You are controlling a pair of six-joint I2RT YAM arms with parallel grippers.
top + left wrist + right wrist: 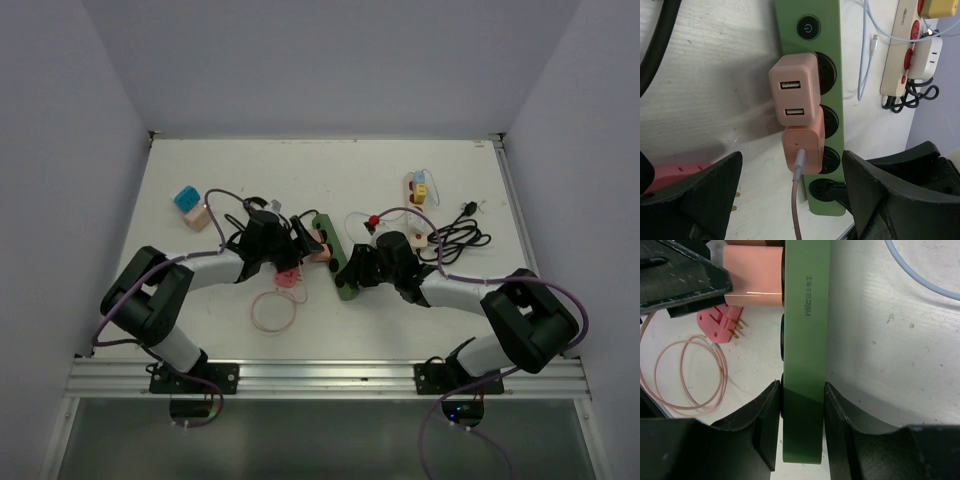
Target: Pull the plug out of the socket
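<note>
**Left end effector spread around the salmon plug, right one clamped on the green strip**

Nearest the arm bases, a thin pink cable point(273, 312) lies in a loose loop on the white, faintly grained worktop point(200, 160). Just beyond it rests a loose pink plug point(288, 277), its brassy prongs bare.

The right end effector point(802, 412) presses its matte black fingers against both long sides of the green power strip point(805, 300), gripping it at the near end. The strip is a slim, smooth plastic bar with a row of round black sockets, and it lies at an angle mid-worktop.

The left end effector point(791, 156) stands wide open and holds nothing. One blocky black finger sits on each side of the salmon plug point(802, 147), and neither touches it. That plug is a round-cornered block seated in the strip, with a pinkish cord point(796, 200) leaving its face. Touching its far side is a paler pink charger point(795, 90) with two USB ports, also plugged in. Past that is a round black power button point(809, 27).

Farther back are a bundle of black cable point(460, 238), a blue and a tan block point(190, 205) at the left, and a cream power strip point(420, 187). Plain pale grey walls point(320, 60) close in the worktop on three sides.
</note>
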